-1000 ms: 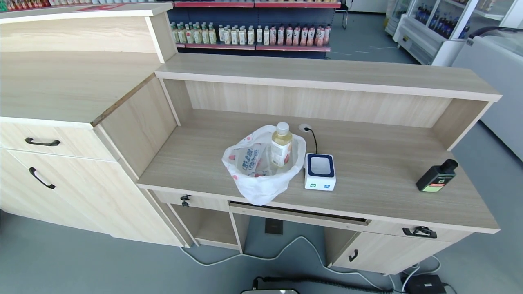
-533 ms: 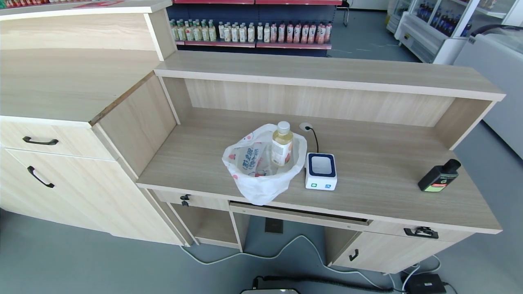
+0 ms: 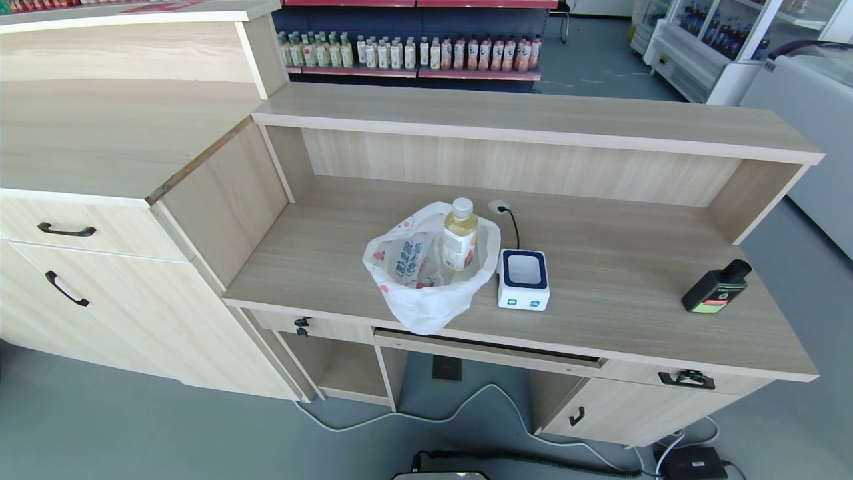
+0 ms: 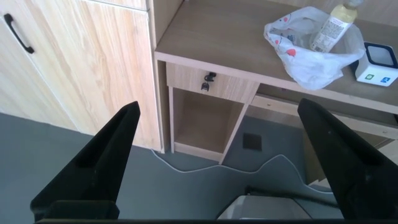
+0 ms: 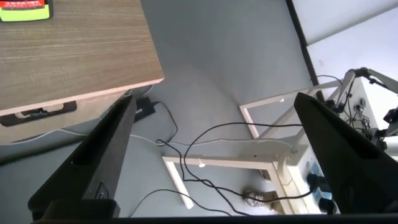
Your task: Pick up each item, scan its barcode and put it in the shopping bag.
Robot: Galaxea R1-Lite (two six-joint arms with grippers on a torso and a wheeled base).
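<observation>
Left claw (image 4: 219, 106): released, its two dark fingers spread wide, held high in front of the cupboard side of the light wood-grain table (image 3: 633, 267), well apart from everything on it.

White thin plastic shopping bag with red print (image 3: 426, 293): stands open near the middle of the table, its lower folds sagging over the front edge.

Clear plastic bottle of pale yellow drink with a white cap (image 3: 460, 237): upright inside the bag, toward its right side; this item appears already packed.

White square barcode scanner with a dark-framed window (image 3: 523, 280): just beside the bag on its right, window facing up, a black cable running from behind it to a port in the tabletop.

Flat black bottle with a green and red label (image 3: 715, 288): the item left to handle, standing upright near the right end of the table, well apart from scanner and bag.

Right claw (image 5: 214, 98): released, fingers wide, held beyond the right end of the table and empty.

Likely hazards:
- The black bottle stands upright and close to the table's end, so a glancing approach could push it off.
- Its barcode side cannot be told, so a scan may fail if the wrong face is presented.
- The bag is limp and overhangs, and a snagged rim could drag it or topple the upright bottle.
</observation>
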